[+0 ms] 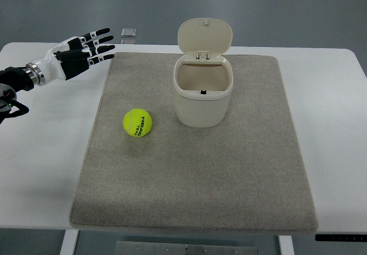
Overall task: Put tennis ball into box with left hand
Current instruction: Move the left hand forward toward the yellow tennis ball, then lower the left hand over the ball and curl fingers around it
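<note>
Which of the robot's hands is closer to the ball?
Left. The left hand hovers open up and to the left of the ball, well apart from it. The right hand isn't in view.

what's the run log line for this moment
left hand open, far left | ball on mat | box lid up | not grasped

The yellow-green tennis ball (pixel 137 123) with dark print sits on the grey mat (pixel 195 175), just left of the cream box (pixel 203 97), not touching it. The box stands upright, its hinged lid (pixel 205 36) flipped open at the back.
</note>
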You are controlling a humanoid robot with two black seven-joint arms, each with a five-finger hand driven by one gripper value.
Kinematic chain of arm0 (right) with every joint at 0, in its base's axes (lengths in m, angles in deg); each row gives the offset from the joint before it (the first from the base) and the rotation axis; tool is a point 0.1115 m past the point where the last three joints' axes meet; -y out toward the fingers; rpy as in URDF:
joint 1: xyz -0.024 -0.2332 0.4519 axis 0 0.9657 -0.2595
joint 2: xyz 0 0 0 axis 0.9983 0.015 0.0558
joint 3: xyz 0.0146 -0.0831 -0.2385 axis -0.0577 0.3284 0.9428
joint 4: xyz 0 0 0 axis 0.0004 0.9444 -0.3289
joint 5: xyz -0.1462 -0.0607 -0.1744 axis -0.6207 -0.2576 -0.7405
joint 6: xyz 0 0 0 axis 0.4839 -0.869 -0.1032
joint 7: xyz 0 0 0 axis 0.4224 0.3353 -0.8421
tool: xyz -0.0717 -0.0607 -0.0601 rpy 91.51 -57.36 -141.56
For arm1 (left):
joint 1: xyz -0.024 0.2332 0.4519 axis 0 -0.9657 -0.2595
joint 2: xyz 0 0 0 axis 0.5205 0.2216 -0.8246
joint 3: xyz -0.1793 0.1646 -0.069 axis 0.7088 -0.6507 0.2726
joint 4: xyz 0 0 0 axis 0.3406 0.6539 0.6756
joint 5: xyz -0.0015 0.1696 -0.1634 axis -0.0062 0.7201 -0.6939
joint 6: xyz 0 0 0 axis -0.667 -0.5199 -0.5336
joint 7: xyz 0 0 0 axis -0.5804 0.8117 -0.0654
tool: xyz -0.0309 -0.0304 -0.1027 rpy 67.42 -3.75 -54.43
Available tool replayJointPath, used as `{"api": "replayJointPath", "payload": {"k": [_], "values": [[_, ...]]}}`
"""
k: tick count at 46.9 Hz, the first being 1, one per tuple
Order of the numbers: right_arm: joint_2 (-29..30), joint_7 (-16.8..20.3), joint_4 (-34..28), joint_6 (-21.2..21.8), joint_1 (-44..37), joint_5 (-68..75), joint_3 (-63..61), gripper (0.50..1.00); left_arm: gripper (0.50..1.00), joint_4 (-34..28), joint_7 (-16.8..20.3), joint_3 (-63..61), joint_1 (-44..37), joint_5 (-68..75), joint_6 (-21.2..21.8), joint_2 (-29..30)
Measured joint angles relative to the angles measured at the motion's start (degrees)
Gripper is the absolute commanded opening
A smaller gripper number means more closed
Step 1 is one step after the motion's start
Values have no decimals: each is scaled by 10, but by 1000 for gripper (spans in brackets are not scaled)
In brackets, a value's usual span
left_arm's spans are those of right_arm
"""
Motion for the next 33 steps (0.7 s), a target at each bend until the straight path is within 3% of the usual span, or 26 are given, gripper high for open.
{"api": "replayJointPath", "payload": {"k": [14, 19, 27, 33], "values": [[0, 0, 0, 0, 0, 0, 0, 901, 992, 110, 129, -6, 2, 252, 0, 75], [0, 0, 0, 0, 0, 0, 0, 903, 990, 169, 140, -10, 0, 341, 6, 91], [0, 0, 0, 0, 0, 0, 0, 903, 988, 235, 143, -20, -5, 490, 73, 110], [0, 0, 0, 0, 0, 0, 0, 903, 986, 278, 163, -50, -5, 552, 94, 127]]}}
